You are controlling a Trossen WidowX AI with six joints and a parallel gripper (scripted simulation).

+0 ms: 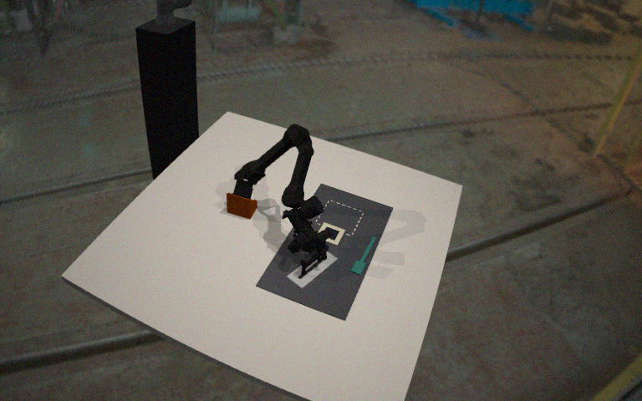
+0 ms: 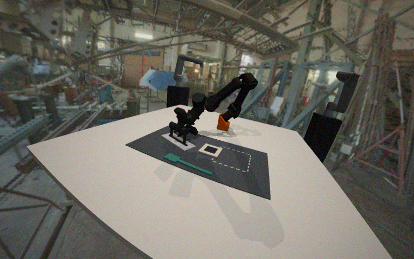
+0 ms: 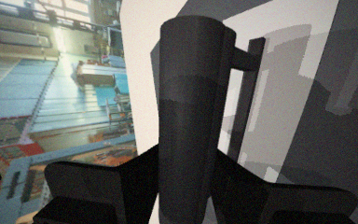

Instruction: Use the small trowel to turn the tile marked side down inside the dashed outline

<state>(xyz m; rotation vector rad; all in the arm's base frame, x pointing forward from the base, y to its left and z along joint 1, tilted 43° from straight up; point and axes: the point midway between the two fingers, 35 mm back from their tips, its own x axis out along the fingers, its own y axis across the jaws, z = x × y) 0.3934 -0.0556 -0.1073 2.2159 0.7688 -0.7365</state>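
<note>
The trowel (image 1: 305, 281) (image 3: 191, 70) has a pale rectangular blade lying flat on the mat and a thick black handle raised on posts. My gripper (image 1: 313, 251) (image 2: 184, 129) (image 3: 186, 143) is shut on that handle; in the wrist view a finger presses at each side of it. The tile (image 1: 339, 235) (image 2: 201, 149) is cream with a dark square mark facing up. It lies flat beside the trowel, mostly outside the dashed outline (image 1: 328, 201) (image 2: 245, 171), with one edge over the outline's near side. The tile is not visible in the wrist view.
A green spatula-shaped tool (image 1: 358, 266) (image 2: 173, 157) lies along the long edge of the dark mat (image 1: 331, 302) (image 2: 259, 183). The orange block (image 1: 241, 205) (image 2: 223, 122) is at the arm's base. Black pedestals (image 1: 168, 94) (image 2: 323, 134) stand beyond the table.
</note>
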